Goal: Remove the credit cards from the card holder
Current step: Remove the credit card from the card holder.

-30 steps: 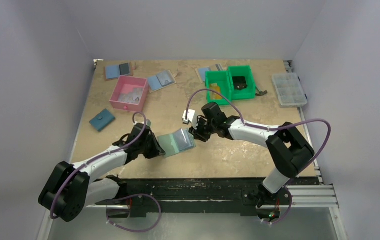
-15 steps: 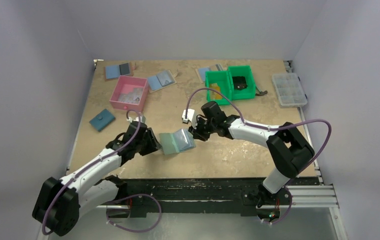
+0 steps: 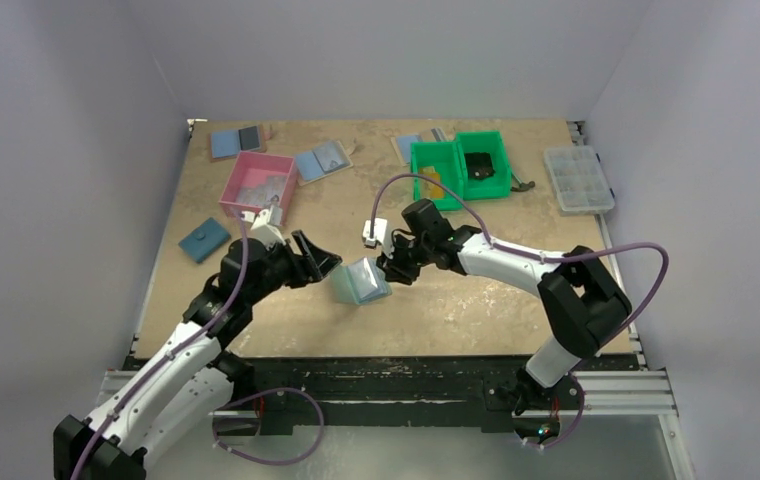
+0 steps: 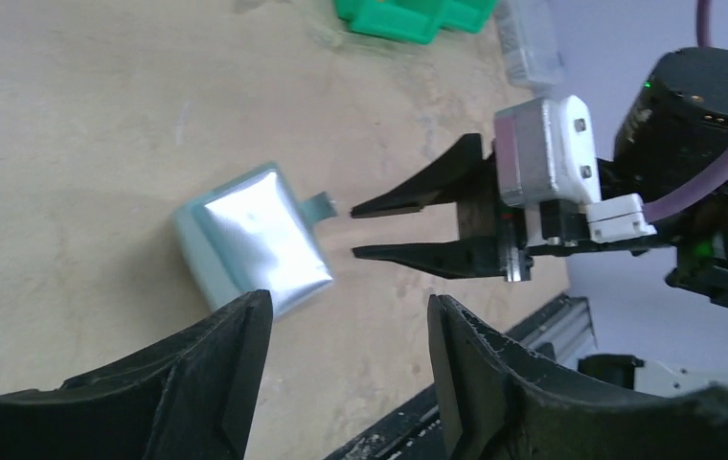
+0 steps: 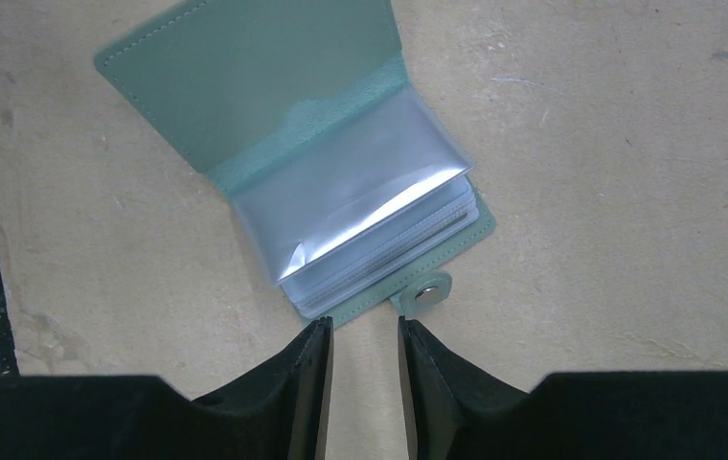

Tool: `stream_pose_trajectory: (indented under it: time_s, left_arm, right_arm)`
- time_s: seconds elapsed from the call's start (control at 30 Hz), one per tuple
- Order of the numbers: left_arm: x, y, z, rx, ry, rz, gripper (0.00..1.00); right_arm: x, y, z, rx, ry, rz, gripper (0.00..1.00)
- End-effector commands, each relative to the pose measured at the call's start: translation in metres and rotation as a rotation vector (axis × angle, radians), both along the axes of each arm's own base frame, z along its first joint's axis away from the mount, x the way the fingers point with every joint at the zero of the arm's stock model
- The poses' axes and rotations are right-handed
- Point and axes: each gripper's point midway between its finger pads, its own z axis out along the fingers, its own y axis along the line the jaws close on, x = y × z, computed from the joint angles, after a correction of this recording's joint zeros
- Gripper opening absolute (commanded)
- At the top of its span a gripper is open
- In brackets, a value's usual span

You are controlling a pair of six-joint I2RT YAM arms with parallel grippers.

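Nearest, the right wrist view shows what the overhead view cannot: the card holder (image 5: pixel 293 163) lies open on the table (image 5: pixel 628 144), green cover folded back, clear plastic sleeves uppermost, snap tab (image 5: pixel 424 293) toward the camera. Whether cards sit in the sleeves cannot be told. The right gripper (image 5: pixel 364 331) has its fingers slightly apart on nothing, tips just short of the holder's near edge. The left gripper (image 4: pixel 348 305) is spread wide, beside the holder without touching. From above, the left arm reaches forward and the right arm bends in from the right, the holder between them. Farther back stand a pink tray (image 3: pixel 230 185) and green bins (image 3: pixel 455 165).
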Motion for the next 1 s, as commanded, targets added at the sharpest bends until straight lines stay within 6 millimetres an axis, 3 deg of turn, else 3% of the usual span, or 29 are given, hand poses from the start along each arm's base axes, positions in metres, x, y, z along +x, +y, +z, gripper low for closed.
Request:
stream_pose_trajectory:
  time_s: [0.0, 0.3, 0.37, 0.47, 0.57, 0.63, 0.97]
  left_arm:
    - [0.001, -0.038, 0.028, -0.176, -0.038, -0.157, 0.64]
    - [0.019, -0.058, 0.011, -0.183, 0.044, -0.164, 0.63]
    - [0.023, -0.067, 0.004, -0.156, 0.064, -0.164, 0.63]
    - [0.030, -0.075, -0.023, -0.046, 0.137, -0.131, 0.63]
    - [0.032, -0.064, -0.061, 0.122, 0.270, -0.038, 0.64]
    - [0.035, -0.058, -0.073, 0.189, 0.299, 0.023, 0.64]
    - [0.045, -0.048, -0.088, 0.290, 0.368, 0.168, 0.65]
  right_arm:
    - [0.001, 0.011, 0.039, 0.073, -0.063, 0.053, 0.39]
    - [0.000, 0.005, 0.052, 0.107, -0.063, 0.062, 0.41]
    - [0.000, 0.004, 0.054, 0.113, -0.060, 0.062, 0.41]
    - [0.002, 0.002, 0.054, 0.117, -0.054, 0.057, 0.41]
    - [0.007, -0.003, 0.056, 0.127, -0.054, 0.035, 0.41]
    - [0.010, -0.006, 0.057, 0.130, -0.056, 0.019, 0.41]
    - [0.010, -0.008, 0.048, 0.115, -0.033, 0.013, 0.41]
